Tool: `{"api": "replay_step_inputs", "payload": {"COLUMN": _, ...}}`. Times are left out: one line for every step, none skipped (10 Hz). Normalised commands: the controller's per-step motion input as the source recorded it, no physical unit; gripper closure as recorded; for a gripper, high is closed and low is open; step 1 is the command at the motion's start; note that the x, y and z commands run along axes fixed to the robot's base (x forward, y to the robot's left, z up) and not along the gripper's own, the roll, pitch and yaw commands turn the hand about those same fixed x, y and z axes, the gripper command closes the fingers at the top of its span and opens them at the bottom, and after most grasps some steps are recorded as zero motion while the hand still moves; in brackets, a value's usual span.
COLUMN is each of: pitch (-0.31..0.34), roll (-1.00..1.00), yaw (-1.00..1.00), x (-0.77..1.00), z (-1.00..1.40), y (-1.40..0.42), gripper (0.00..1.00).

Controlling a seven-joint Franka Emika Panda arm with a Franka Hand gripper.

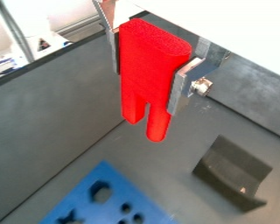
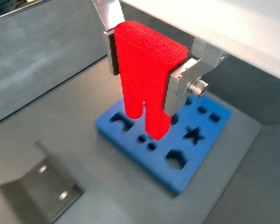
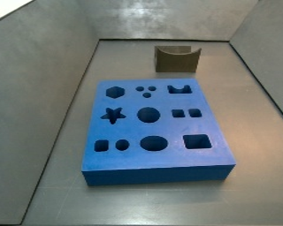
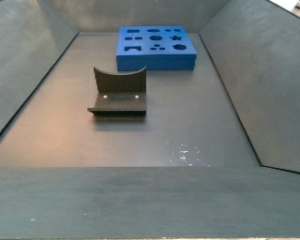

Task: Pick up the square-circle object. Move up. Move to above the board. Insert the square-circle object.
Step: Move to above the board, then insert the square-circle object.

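My gripper [image 1: 146, 87] [image 2: 143, 80] is shut on the square-circle object [image 1: 149, 52] [image 2: 143, 57], a bright red upright block. The silver fingers [image 1: 184, 83] clamp its sides, and its two slotted legs hang free below them. It is held high in the air. Below lies the board [image 1: 98, 208] [image 2: 178, 175], a flat blue slab with shaped holes. In a wrist view the legs line up over the board. Both side views show the board [image 3: 168, 160] [image 4: 156, 63] on the floor, with gripper and red block out of frame.
The fixture [image 1: 234, 171] [image 2: 43, 188] [image 3: 176, 57] [image 4: 119, 92], a dark bracket on a base plate, stands on the grey floor apart from the board. Sloping grey walls [image 3: 49, 97] [image 4: 240, 75] enclose the floor on all sides.
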Motion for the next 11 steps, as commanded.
{"api": "replay_step_inputs", "payload": {"pitch": 0.099, "roll": -0.02, "yaw": -0.02, "x": 0.0, "z": 0.2, "y": -1.0, "gripper": 1.0}}
{"api": "replay_step_inputs", "payload": {"pitch": 0.112, "roll": 0.0, "yaw": -0.01, "x": 0.02, "z": 0.21, "y": -1.0, "gripper": 1.0}}
{"api": "replay_step_inputs", "payload": {"pitch": 0.119, "roll": 0.0, "yaw": 0.01, "x": 0.05, "z": 0.16, "y": -0.74, "gripper": 1.0}}
{"api": "replay_step_inputs", "payload": {"pitch": 0.121, "roll": 0.0, "yaw": 0.0, "x": 0.06, "z": 0.11, "y": -0.49, "gripper": 1.0}}
{"api": "replay_step_inputs", "payload": {"pitch": 0.122, "roll": 0.0, "yaw": 0.0, "x": 0.07, "z": 0.08, "y": -0.35, "gripper": 1.0}}
{"api": "replay_step_inputs", "payload": {"pitch": 0.11, "roll": 0.0, "yaw": 0.01, "x": 0.05, "z": 0.05, "y": -0.18, "gripper": 1.0}}
{"api": "replay_step_inputs", "payload": {"pitch": -0.096, "roll": 0.0, "yaw": 0.07, "x": 0.0, "z": -0.17, "y": -0.19, "gripper": 1.0}}
{"api": "replay_step_inputs", "payload": {"pitch": -0.25, "roll": 0.06, "yaw": 0.2, "x": 0.0, "z": -0.63, "y": -0.38, "gripper": 1.0}}
{"api": "replay_step_inputs", "payload": {"pitch": -0.251, "roll": 0.07, "yaw": 0.3, "x": 0.0, "z": -0.67, "y": -0.4, "gripper": 1.0}}
{"api": "replay_step_inputs", "payload": {"pitch": -0.229, "roll": 0.09, "yaw": 0.38, "x": 0.08, "z": -0.71, "y": -0.41, "gripper": 1.0}}
{"api": "replay_step_inputs", "payload": {"pitch": -0.22, "roll": 0.09, "yaw": 0.47, "x": 0.14, "z": -0.7, "y": -0.41, "gripper": 1.0}}
